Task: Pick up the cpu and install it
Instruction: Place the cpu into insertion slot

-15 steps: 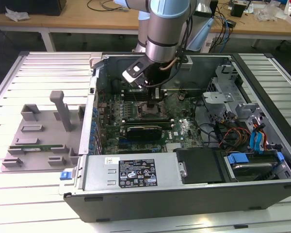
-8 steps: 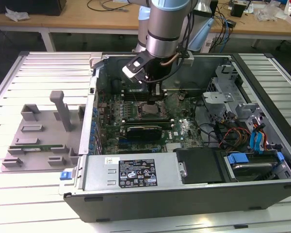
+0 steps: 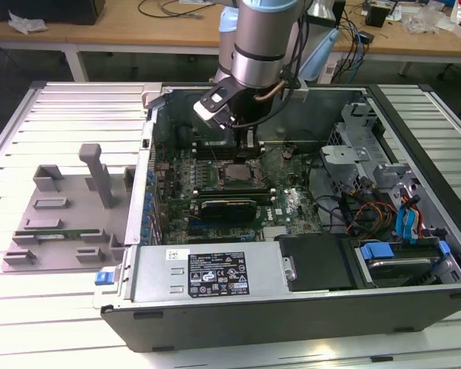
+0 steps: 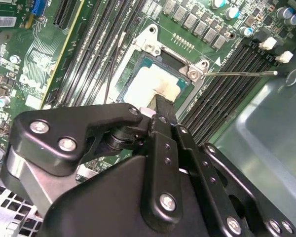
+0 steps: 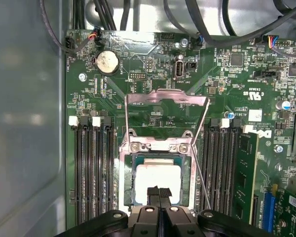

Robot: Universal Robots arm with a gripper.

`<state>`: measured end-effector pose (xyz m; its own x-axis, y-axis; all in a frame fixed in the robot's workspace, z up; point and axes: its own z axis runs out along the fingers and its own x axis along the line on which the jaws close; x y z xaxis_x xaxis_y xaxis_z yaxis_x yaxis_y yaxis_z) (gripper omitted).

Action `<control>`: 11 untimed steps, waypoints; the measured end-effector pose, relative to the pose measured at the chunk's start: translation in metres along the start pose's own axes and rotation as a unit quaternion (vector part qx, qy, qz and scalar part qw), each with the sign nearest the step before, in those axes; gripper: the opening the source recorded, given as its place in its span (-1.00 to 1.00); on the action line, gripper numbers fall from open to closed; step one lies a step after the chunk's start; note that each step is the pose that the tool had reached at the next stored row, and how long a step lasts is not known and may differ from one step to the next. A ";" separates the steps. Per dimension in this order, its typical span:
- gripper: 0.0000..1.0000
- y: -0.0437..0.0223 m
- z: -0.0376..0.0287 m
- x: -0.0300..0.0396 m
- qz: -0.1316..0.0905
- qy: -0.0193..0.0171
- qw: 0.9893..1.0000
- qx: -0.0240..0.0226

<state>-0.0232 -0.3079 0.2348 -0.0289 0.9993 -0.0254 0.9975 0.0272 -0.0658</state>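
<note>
Marking the gripper low inside the open computer case, hanging from the arm at upper centre of the exterior view. Fingers pressed together with no gap, nothing clamped between them. Poised tip-down over the cpu; cannot tell whether touching its pale metal top. Placing the cpu flat inside the socket on the green motherboard, between two banks of black memory slots. Noting the socket's metal load plate standing up open, with the thin lever angled out beside it. Also tagging a black card just below the socket in the exterior view. Tagging a grey tray with upright posts on the slatted table at the exterior view's left, beside the case.
</note>
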 end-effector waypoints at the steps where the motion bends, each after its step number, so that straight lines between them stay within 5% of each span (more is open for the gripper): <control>1: -0.79 -0.0001 -0.0017 0.0000 0.000 0.000 1.000 0.000; 11: -0.79 -0.0007 -0.0107 -0.0003 0.000 0.000 1.000 0.000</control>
<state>-0.0232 -0.3079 0.2456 -0.0289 0.9993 -0.0254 0.9975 0.0272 -0.0658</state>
